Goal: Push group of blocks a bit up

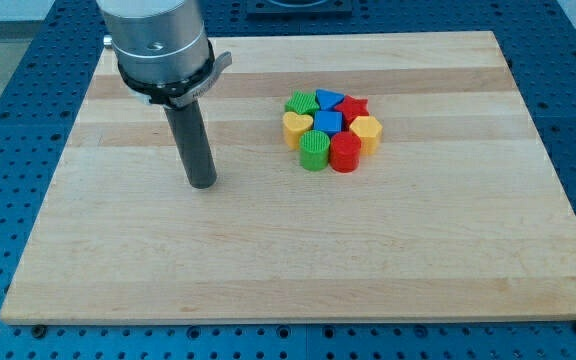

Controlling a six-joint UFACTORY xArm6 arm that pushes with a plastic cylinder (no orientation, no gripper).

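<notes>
A tight group of blocks sits right of the board's middle. At its bottom are a green cylinder (314, 149) and a red cylinder (345, 152). Above them are a yellow heart (296, 125), a blue cube (327, 123) and a yellow block (366, 131). At the top are a green block (301, 102), a blue triangle (329, 99) and a red star (354, 107). My tip (201, 184) stands on the board well to the left of the group and slightly below it, touching no block.
The wooden board (298, 250) lies on a blue perforated table (8, 150). The arm's grey body (156, 40) hangs over the board's upper left.
</notes>
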